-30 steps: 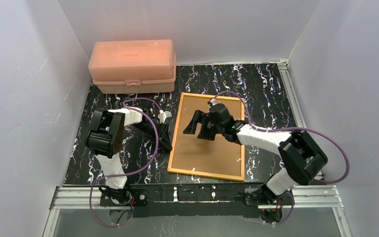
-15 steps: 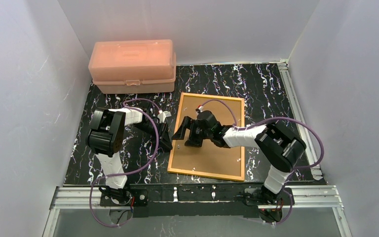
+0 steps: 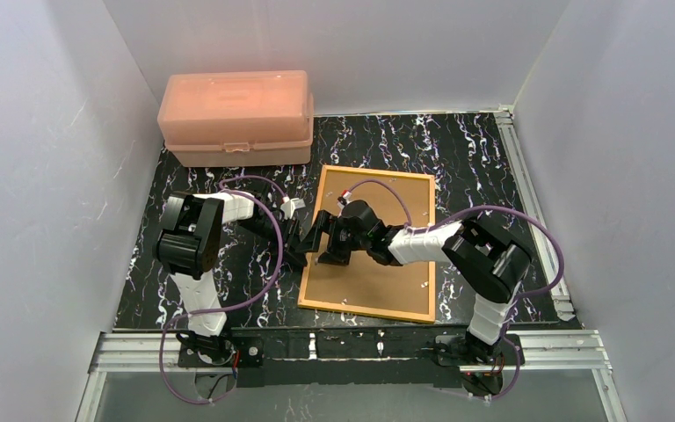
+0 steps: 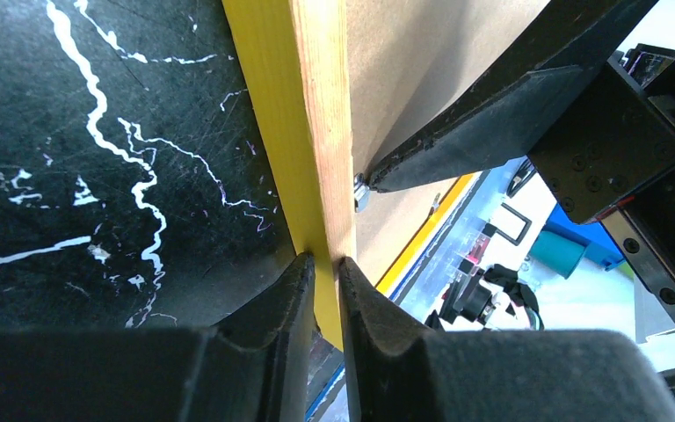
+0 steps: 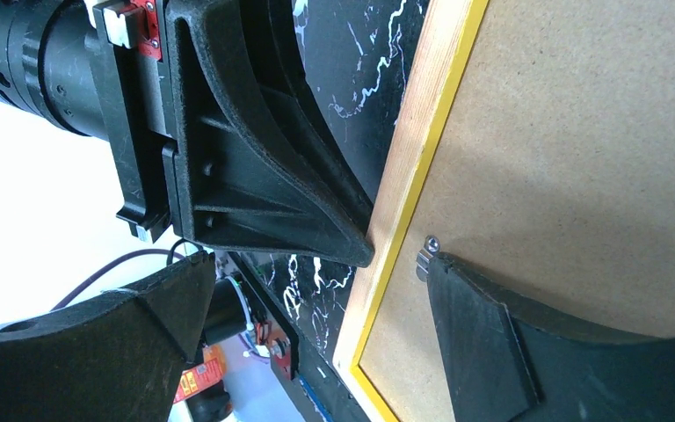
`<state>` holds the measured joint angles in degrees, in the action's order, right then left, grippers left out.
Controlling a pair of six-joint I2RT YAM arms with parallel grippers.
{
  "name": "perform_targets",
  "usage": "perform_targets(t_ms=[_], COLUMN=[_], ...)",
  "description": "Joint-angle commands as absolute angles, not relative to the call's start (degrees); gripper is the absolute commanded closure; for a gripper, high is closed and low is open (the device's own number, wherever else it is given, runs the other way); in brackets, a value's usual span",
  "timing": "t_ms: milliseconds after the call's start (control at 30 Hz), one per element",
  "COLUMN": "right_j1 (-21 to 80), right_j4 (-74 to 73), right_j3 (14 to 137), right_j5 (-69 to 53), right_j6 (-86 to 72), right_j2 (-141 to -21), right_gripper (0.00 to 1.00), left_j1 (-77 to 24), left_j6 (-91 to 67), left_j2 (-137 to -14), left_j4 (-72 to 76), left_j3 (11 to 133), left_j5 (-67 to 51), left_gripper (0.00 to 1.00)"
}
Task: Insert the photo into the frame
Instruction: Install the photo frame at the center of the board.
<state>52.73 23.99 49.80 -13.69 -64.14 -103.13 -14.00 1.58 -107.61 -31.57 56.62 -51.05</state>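
Frame [image 4: 316,132] first: your left gripper [image 4: 325,264] was closed narrow on the frame's left rail. One finger pressed the yellow side and the other pressed the wooden back edge, so the rail was pinched between them. Just inside that rail, your right gripper [image 5: 316,264] stood wide and held nothing. One of its fingertips [image 5: 457,290] sat on the brown backing board [image 5: 580,132], right beside a small metal clip [image 5: 424,255]. Its other finger hung off the frame's left side, past your left gripper. The frame lay back-up on the black marbled table [image 3: 475,158], with the backing board filling its opening. You could not see a print anywhere from these views. Beyond the frame's far left corner, and apart from it, a pink box [image 3: 235,114] sat with its lid down.
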Motion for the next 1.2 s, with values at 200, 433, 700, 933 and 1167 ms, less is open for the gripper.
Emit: perform_targets(t_ms=[200,433,700,933,1167], right_j1=[55.2,56.3,57.0,57.3,57.4], right_j4=[22.9,22.8,20.4,18.4,17.8], right_j3=[50.6,47.6,48.0,50.4,52.5], right_j5=[-12.5,-9.1,-5.0,-2.7,-2.5], right_j6=[-65.2,-66.4,-65.9,-64.3,-62.9], right_j2=[-103.8,-101.1,-101.1,-101.9,-103.4], right_gripper=[0.02,0.01,0.01,0.01,0.01], left_j1=[-14.2,-14.1,-14.1,-14.1,-14.1], left_j6=[2.8,3.3,3.6,3.8,3.8], left_j2=[-107.7,-107.4,-106.7,-106.5,-106.4], left_j4=[-32.3,-32.5,-32.6,-32.6,-32.4], left_j3=[56.8,56.4,55.9,55.7,55.6], left_j5=[-51.0,-51.0,-51.1,-51.5,-51.8], left_gripper=[0.86,0.87,0.87,0.88,0.88])
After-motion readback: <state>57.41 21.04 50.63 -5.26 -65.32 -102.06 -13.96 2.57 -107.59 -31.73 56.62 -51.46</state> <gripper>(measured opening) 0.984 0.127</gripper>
